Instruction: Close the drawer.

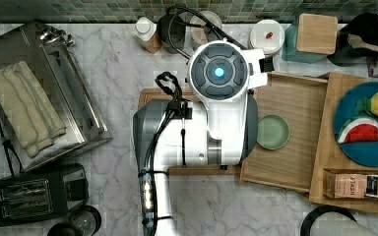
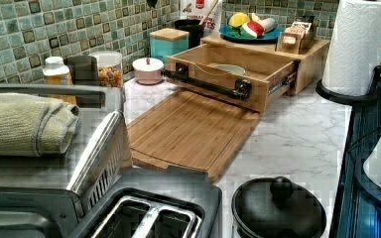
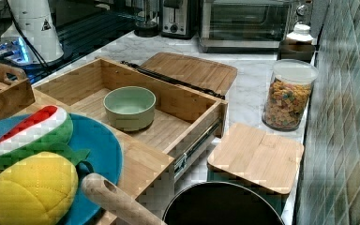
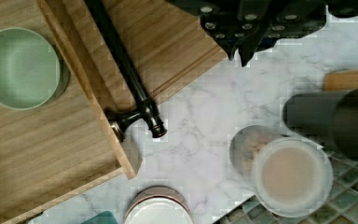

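While the drawer (image 1: pixel 295 103) stands open, the arm (image 1: pixel 216 98) hangs above its handle (image 4: pixel 121 65).

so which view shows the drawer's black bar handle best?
Left view: the handle runs unobstructed across the front panel of the open drawer, both mounts visible. The wrist view catches one end and mount close up. The right view shows only its top edge behind the panel. In the top view the arm covers it.

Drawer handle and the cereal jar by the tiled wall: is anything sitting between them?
No. In the right view, bare marble counter runs from the drawer handle to the cereal jar. The cutting board lies beyond the handle, out of that stretch.
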Motion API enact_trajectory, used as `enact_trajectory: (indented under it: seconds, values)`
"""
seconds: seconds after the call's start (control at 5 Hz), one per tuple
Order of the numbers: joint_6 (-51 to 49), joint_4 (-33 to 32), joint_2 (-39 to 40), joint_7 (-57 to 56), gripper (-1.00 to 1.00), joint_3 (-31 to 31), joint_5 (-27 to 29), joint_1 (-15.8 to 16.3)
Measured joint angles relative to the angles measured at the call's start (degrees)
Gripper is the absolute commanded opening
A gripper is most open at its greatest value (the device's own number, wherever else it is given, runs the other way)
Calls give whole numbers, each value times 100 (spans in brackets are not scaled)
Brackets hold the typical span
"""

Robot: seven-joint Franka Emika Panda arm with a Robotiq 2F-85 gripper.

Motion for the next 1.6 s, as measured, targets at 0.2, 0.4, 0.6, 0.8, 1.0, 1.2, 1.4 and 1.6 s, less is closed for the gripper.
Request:
enact_trajectory:
  seconds: [0.2,0.4,0.6,0.8,1.0,1.2,1.4,1.6]
  values:
    - [252,-185,122,-5,-100,2,-138,42]
    - [330,-386,231,-544,-100,4,-141,120]
    - [199,-403,478,-1095,-100,90,-141,120]
    - [185,-375,819,-1135,-100,104,-175,148]
    - [196,-330,1222,-1124,-100,75,-215,200]
    - [199,-319,1582,-1114,-100,76,-487,293]
    - [655,-420,1790,-927,-100,86,-604,380]
    - [845,-526,1803,-878,-100,82,-877,397]
